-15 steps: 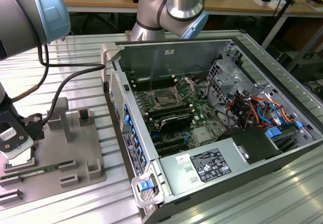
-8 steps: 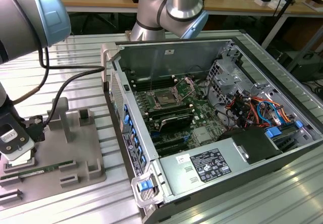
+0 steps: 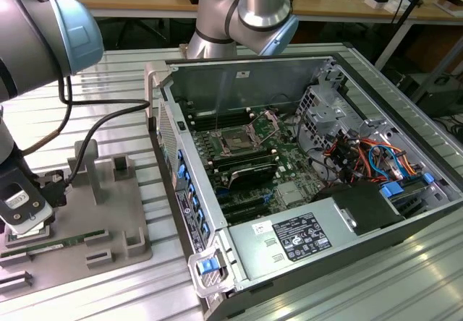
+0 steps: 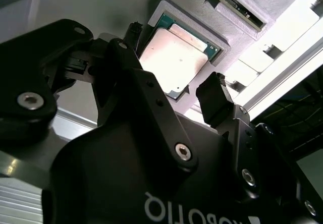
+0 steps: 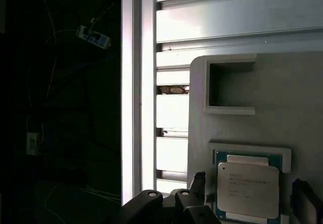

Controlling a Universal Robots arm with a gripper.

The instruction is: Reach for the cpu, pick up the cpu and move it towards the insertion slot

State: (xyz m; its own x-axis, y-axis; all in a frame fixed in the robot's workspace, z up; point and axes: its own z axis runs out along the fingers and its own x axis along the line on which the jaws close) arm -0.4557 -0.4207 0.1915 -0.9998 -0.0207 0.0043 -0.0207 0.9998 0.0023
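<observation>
- Gripper [image 4: 174, 65] of the arm hangs low over the grey tray [image 3: 108, 216] at the exterior view's left, its jaws apart and clamped on nothing.
- One black finger [image 5: 198, 183] stands on each side of the cpu [image 5: 247, 188]; the first wrist view shows a clear gap between chip and finger on both sides.
- In both wrist views the cpu lies flat, silvery lid up, in a shallow pocket of the tray with a raised rim.
- Just beside the gripper in the exterior view, a thin green memory stick [image 3: 43, 243] lies along the tray's near edge.
- The tray rests on a ribbed metal surface [image 3: 108, 82], next to an open computer case [image 3: 239, 71].
- Near the middle of the case, the insertion slot [image 3: 237, 142] sits on the motherboard with its dark centre exposed and a metal bracket [image 3: 269, 122] tipped up just beside it, well apart from the cpu.
- Toward the exterior view's right, orange and blue cables [image 3: 362, 151] run through the case, and a grey power supply [image 3: 296, 238] fills its near corner.
</observation>
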